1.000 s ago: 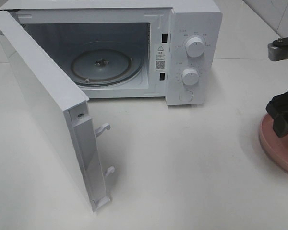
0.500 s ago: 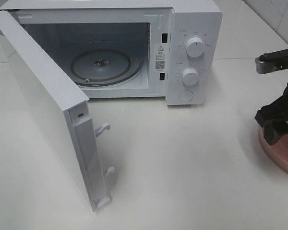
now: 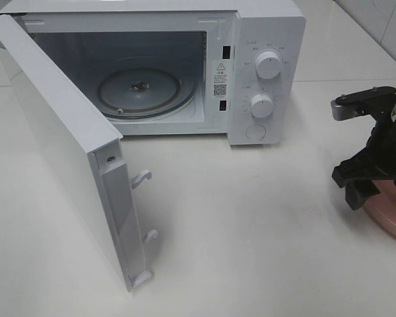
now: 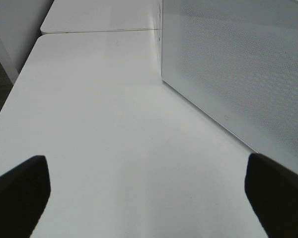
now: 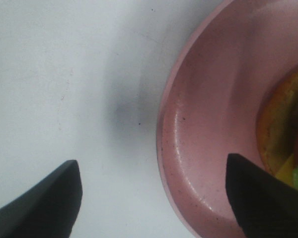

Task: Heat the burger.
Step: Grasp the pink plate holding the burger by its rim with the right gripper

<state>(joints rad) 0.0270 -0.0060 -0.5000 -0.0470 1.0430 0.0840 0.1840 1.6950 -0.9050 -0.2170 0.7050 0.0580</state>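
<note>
– Bench [image 3: 251, 231] status, left to right?
– Left tool [image 4: 149, 193] is hovering beside the microwave door [image 3: 53, 145], fingers apart, gripping nothing. Microwave [image 3: 267, 26] is standing open. Right tool [image 5: 154, 198] is hovering, fingers apart, straddling the pink plate [image 5: 208, 124] rim; the burger [image 5: 283, 134] is sitting on that plate.

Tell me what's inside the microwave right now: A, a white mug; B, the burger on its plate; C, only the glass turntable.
C: through the open door the microwave holds only the glass turntable, while the burger sits on the pink plate outside it.
</note>
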